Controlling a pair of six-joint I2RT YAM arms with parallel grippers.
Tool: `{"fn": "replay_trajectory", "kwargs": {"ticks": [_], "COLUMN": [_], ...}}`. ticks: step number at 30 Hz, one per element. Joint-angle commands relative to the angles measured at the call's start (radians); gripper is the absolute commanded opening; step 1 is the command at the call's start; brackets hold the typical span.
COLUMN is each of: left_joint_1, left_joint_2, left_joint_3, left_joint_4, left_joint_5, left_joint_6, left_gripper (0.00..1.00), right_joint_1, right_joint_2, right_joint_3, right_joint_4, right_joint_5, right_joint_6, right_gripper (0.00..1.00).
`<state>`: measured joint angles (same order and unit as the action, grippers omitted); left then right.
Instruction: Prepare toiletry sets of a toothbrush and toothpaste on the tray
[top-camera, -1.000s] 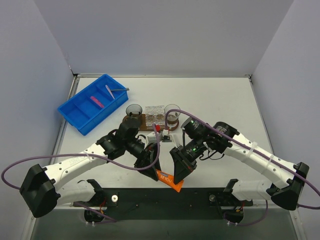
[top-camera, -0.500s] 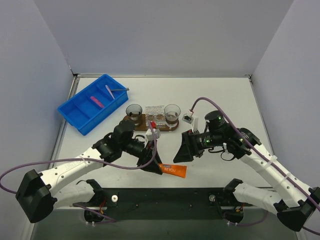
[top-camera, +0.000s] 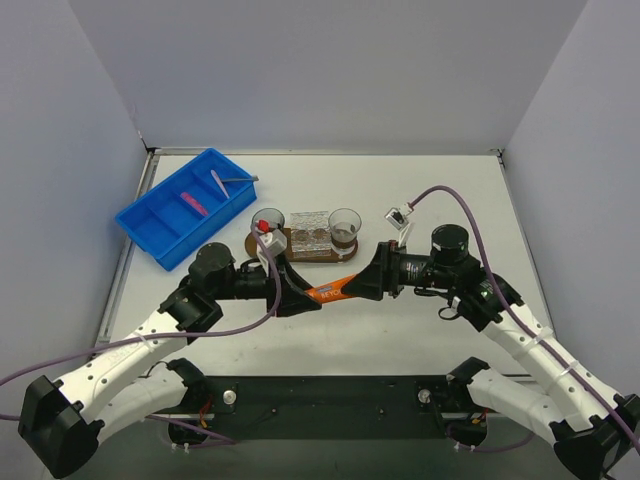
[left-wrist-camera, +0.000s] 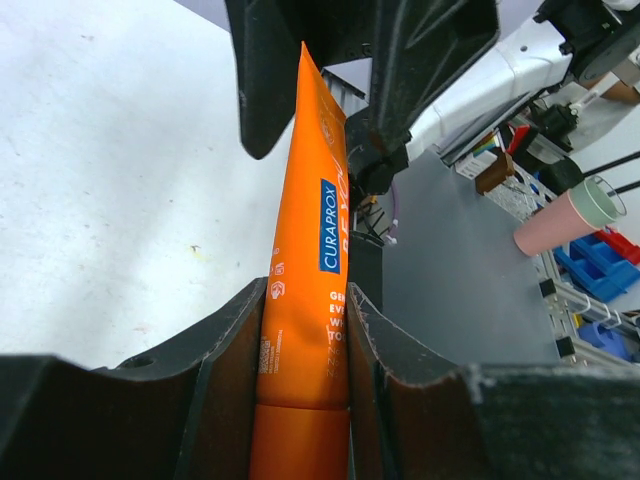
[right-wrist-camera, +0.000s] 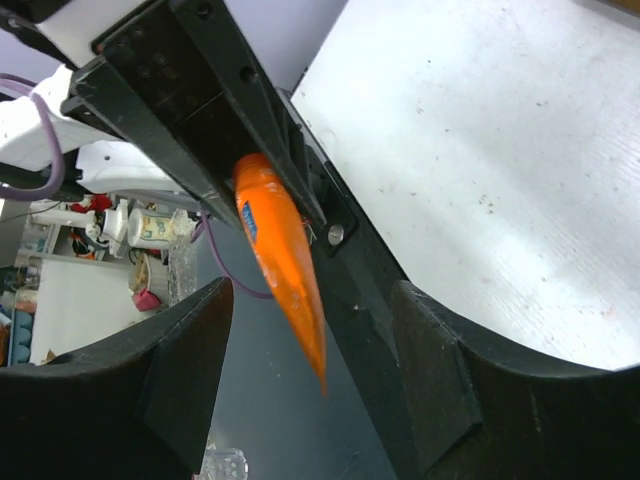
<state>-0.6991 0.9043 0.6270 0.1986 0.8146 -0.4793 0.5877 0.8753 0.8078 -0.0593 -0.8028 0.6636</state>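
Note:
My left gripper (top-camera: 310, 298) is shut on the cap end of the orange toothpaste (top-camera: 338, 288) and holds it level above the table, just in front of the tray (top-camera: 300, 250). In the left wrist view the toothpaste (left-wrist-camera: 310, 200) runs up between my fingers (left-wrist-camera: 235, 340). My right gripper (top-camera: 368, 282) faces it, open. Its jaws stand either side of the flat tip of the toothpaste (right-wrist-camera: 275, 240) without touching it. A pink toothbrush (top-camera: 193, 203) and a pale one (top-camera: 222, 181) lie in the blue bin (top-camera: 160, 235).
Two small glass cups (top-camera: 268, 222) (top-camera: 345, 228) stand on the dark-brown tray, with a clear textured piece (top-camera: 308, 220) between them. The blue bin sits at the back left. Purple cables loop over both arms.
The left gripper carried the toothpaste from the table's front edge up towards the tray. The right gripper let go, opened, and swung round to face the tube's flat end.

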Motion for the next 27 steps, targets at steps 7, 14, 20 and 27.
{"fn": "replay_trajectory", "kwargs": {"ticks": [7, 14, 20, 27], "left_joint_1": [0.043, 0.043, 0.043, 0.043], "left_joint_2": [-0.042, -0.041, -0.041, -0.024], "left_joint_3": [-0.019, -0.023, -0.024, -0.012], "left_joint_4": [0.125, 0.137, 0.15, 0.134], "left_joint_5": [-0.028, -0.019, 0.003, 0.024], "left_joint_6": [-0.038, -0.042, -0.042, -0.036], "left_gripper": [0.04, 0.04, 0.04, 0.15], "right_joint_1": [-0.005, -0.006, -0.009, -0.008], "right_joint_2": [-0.036, -0.044, -0.041, -0.055], "right_joint_3": [-0.028, -0.039, -0.042, -0.041], "right_joint_4": [0.187, 0.211, 0.237, 0.237], "right_joint_5": [-0.075, -0.076, -0.076, -0.056], "right_joint_6": [0.056, 0.067, 0.076, 0.067], "right_gripper": [0.5, 0.35, 0.08, 0.0]}}
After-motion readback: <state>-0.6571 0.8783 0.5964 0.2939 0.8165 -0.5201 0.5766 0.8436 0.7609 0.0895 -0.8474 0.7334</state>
